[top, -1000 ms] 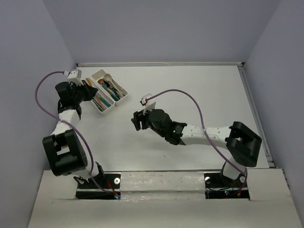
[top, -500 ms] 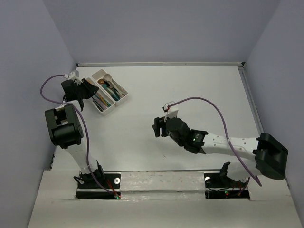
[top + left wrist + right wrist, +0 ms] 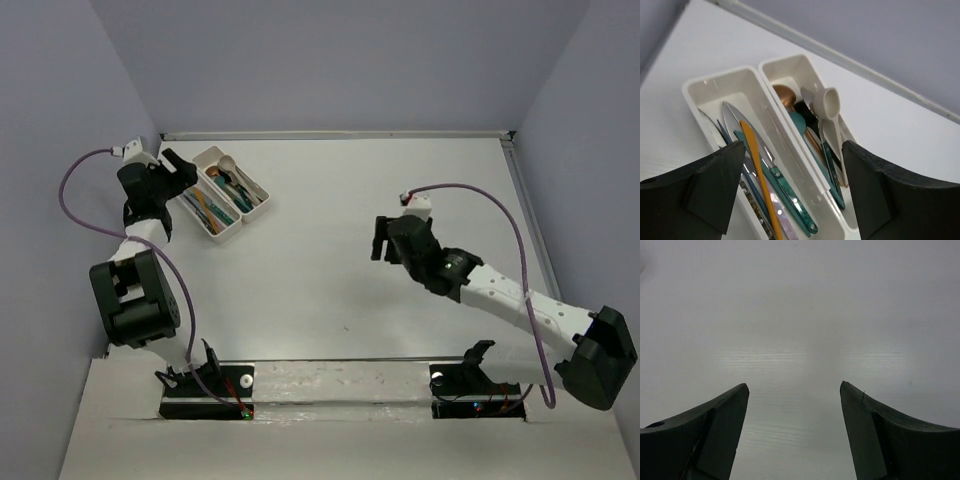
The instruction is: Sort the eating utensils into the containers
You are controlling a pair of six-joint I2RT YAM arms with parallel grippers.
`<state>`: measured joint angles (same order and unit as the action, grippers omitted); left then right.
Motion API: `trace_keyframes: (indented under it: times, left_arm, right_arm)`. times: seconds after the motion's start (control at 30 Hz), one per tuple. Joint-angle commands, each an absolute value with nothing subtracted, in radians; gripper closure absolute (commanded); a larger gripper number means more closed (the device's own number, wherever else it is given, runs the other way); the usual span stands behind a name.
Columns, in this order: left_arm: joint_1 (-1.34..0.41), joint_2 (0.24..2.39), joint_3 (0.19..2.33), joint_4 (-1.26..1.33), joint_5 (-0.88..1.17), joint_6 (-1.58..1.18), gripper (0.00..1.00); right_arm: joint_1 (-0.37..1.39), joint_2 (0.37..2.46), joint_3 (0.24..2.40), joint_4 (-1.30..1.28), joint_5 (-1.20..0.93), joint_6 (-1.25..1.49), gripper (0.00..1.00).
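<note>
My left gripper (image 3: 792, 187) just spread apart above the containers (image 3: 715, 82), all eating utensils (image 3: 760, 167) seemingly sorted inside; my right gripper (image 3: 794, 425), apart and empty, withdraws

Knives (image 3: 785, 192) and spoons (image 3: 827, 102) lie inside 2 joined white trays (image 3: 715, 80).

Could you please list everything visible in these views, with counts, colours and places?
Trays: two, white, joined side by side, table's far left.
Knives: about five, orange, blue, teal-handled, silver-bladed, in the left tray of the left wrist view.
Spoons: at least four, copper, cream, black, teal, in the other tray.
Table: one, white, under everything.
Cables: two, purple, looping over the arms.
Left gripper: one, black, open, above the trays.
Right gripper: one, black, open, empty, over the table's right half.
</note>
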<state>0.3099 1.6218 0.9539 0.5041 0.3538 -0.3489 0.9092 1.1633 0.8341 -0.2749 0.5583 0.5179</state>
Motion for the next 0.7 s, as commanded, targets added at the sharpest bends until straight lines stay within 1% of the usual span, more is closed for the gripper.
trace_keyframes:
  times: [0.0, 0.1, 0.13, 0.2, 0.27, 0.3, 0.4, 0.5, 0.6, 0.67]
  left_arm:
    - [0.285, 1.443, 0.936, 0.549, 0.172, -0.198, 0.11]
    - [0.256, 1.333, 0.91, 0.514, 0.103, 0.041, 0.11]
    - [0.253, 1.275, 0.898, 0.502, 0.085, 0.157, 0.1]
    - [0.253, 1.191, 0.865, 0.431, 0.026, 0.304, 0.07]
    - [0.253, 1.137, 0.816, 0.353, -0.039, 0.389, 0.07]
    - [0.253, 1.082, 0.793, 0.333, -0.111, 0.423, 0.07]
    - [0.252, 0.97, 0.663, 0.292, -0.23, 0.53, 0.05]
    - [0.253, 0.899, 0.534, 0.229, -0.267, 0.591, 0.02]
    - [0.253, 0.81, 0.408, 0.215, -0.293, 0.614, 0.01]
    - [0.253, 0.793, 0.329, 0.233, -0.298, 0.618, 0.01]
  right_arm:
    - [0.545, 1.14, 0.87, -0.515, 0.359, 0.508, 0.19]
    - [0.389, 1.121, 0.856, -0.525, 0.23, 0.456, 0.16]
    - [0.291, 1.117, 0.851, -0.522, 0.203, 0.436, 0.15]
    - [0.16, 1.118, 0.839, -0.505, 0.126, 0.42, 0.14]
    - [0.106, 1.124, 0.833, -0.476, 0.075, 0.422, 0.14]
    - [0.089, 1.126, 0.827, -0.463, 0.036, 0.431, 0.14]
    - [0.077, 1.114, 0.799, -0.411, 0.034, 0.482, 0.14]
    - [0.077, 1.089, 0.769, -0.376, 0.038, 0.511, 0.12]
    - [0.077, 1.085, 0.739, -0.362, -0.011, 0.511, 0.12]
    - [0.077, 1.086, 0.718, -0.348, -0.052, 0.506, 0.12]
